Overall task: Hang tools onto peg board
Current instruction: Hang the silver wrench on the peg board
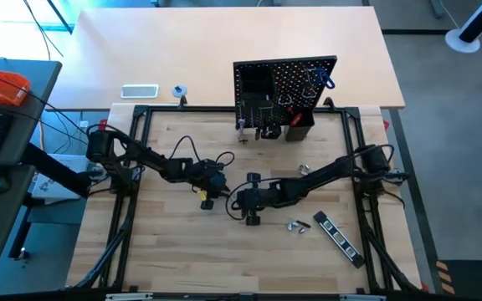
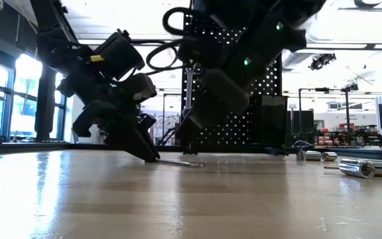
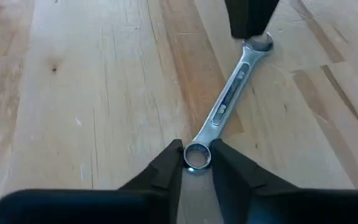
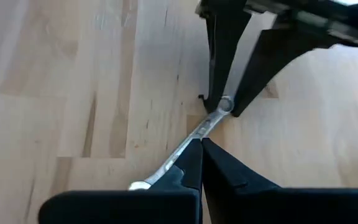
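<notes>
Pale wood table (image 2: 178, 199), left end effector (image 3: 196, 163) pinching wrench (image 3: 229, 102), right end effector (image 4: 201, 149) closed.

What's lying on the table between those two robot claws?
A silver wrench lies flat on the wood, between them: the left gripper jaws pinch its ring end, the right gripper hovers above its other end. Both wrist views show it.

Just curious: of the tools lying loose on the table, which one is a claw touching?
The silver wrench mid-table: left gripper pinches its ring end, right gripper hovers above its shaft. The others lie untouched.
</notes>
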Tool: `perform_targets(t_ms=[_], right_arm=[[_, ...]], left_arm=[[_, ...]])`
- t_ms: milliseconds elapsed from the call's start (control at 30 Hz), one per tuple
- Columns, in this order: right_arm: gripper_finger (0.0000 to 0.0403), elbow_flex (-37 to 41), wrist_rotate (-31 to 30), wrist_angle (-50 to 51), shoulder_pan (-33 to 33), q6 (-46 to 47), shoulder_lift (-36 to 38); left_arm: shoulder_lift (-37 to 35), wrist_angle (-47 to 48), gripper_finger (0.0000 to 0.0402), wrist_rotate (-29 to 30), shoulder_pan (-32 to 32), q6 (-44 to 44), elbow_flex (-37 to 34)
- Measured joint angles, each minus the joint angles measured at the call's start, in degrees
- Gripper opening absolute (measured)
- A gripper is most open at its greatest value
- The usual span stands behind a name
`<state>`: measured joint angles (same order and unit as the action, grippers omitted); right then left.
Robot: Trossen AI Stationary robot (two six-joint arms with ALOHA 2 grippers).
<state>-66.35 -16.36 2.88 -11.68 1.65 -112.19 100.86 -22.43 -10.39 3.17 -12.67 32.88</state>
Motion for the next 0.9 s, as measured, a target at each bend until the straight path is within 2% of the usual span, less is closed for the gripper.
perform_targets(t_ms=[67,167,500,900], right_arm=[[0.0000,0.0,-0.2,1.2,-0.1,0.6,1.0],[0.0000,0.0,-0.2,2.7,-0.2,0.9,1.8],[0.0000,0.3,0.1,11.4,-1.4,5.6,2.0],[0.0000,0.3,-1.7,13.5,-3.9,7.6,2.0]], left_arm=[[0.0,-0.3,0.0046,-1.8,0.3,0.3,-0.1],[0.1,-1.0,0.0035,-3.4,0.3,0.8,0.2],[0.3,-0.1,0.0042,-4.4,0.1,5.0,1.6],[-3.9,-0.5,0.0044,-4.4,0.2,4.1,1.5]])
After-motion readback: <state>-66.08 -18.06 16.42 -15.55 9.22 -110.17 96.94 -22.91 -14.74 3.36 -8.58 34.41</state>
